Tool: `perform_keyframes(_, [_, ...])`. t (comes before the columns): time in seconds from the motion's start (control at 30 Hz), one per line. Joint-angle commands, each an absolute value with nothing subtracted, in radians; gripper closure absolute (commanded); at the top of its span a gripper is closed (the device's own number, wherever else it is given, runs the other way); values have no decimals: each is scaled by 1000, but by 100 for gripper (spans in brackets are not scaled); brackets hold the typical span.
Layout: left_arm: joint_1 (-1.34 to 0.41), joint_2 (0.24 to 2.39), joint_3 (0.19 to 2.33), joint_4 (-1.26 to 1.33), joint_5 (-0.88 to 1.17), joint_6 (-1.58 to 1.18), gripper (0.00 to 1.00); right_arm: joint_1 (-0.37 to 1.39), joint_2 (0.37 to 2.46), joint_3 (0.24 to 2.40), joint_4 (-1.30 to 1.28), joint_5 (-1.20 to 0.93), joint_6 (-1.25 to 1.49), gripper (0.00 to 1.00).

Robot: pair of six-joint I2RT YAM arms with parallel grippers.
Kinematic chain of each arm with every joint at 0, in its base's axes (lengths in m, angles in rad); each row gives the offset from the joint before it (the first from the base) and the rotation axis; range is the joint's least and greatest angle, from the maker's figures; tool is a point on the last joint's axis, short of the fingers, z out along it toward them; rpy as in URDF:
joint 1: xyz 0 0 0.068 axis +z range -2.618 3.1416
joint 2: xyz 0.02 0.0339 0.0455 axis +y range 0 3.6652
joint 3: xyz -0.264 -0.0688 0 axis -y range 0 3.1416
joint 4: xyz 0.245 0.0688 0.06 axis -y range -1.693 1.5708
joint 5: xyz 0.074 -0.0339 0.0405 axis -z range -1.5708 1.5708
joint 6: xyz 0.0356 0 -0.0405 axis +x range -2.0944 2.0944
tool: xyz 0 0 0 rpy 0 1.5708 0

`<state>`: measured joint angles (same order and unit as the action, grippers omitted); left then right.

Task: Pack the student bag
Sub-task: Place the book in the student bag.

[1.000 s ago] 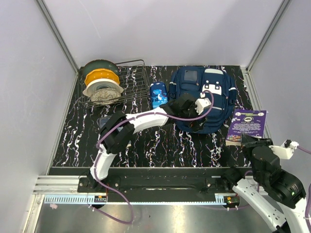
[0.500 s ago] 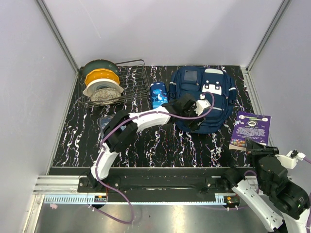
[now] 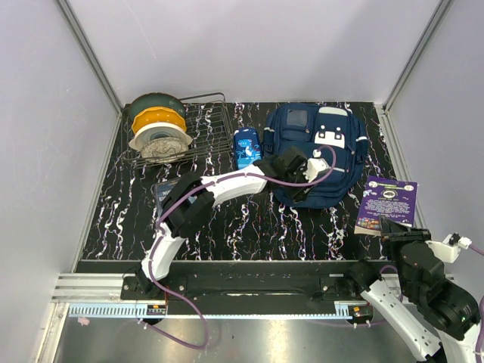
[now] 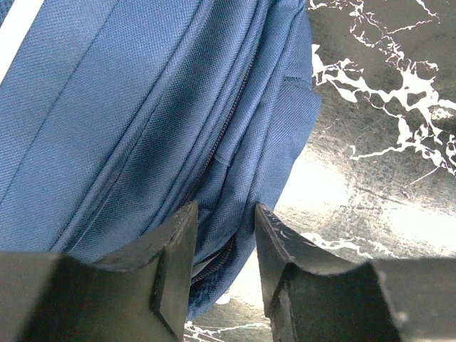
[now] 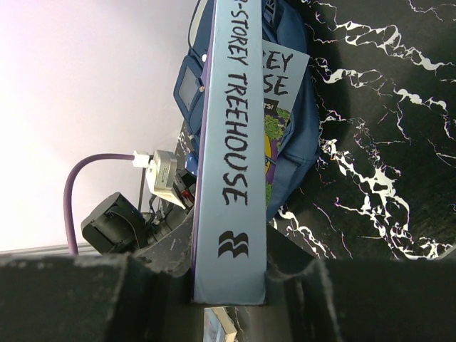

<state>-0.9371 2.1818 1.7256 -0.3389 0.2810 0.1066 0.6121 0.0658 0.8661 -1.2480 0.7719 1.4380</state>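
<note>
At the back of the surface [image 3: 249, 223], centre-right, the student bag [image 3: 344, 174] lies flat.
From the left come a wire rack [image 3: 208, 128] and a blue pencil case [image 3: 246, 146]. Next, my left hand [image 4: 222, 228] sits at the bag's near edge, fingers partly apart around a fold by the zip; whether they pinch it I cannot tell. Far right, my right hand [image 5: 229, 274] is clamped across a purple book [image 3: 387, 203].

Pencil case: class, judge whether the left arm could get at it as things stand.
Probably yes. The pencil case lies uncovered just left of the student bag, close to the left gripper. But that gripper straddles the bag's edge, so it must back off first.
</note>
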Motion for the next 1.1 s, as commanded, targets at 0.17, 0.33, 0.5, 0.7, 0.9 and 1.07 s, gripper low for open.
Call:
perform_keyframes(0.17, [-919,2166,1756,-365,298,109,58,611,57,870,-1198,801,1470,97])
perform_keyframes(0.33, [-901,2163,1759,-328,307,63,63,611,55,865,-1197,798,1474,95])
perform_keyframes(0.5, [-877,2171,1770,-302,362,14,61,612,41,850,-1183,798,1474,92])
perform_keyframes(0.7, [-861,2164,1753,-270,439,2,46,609,38,841,-1180,796,1468,92])
perform_keyframes(0.9, [-853,2178,1758,-271,462,2,49,611,40,838,-1173,796,1470,91])
perform_keyframes(1.07, [-853,2190,1759,-293,457,14,55,611,40,839,-1173,798,1470,91])
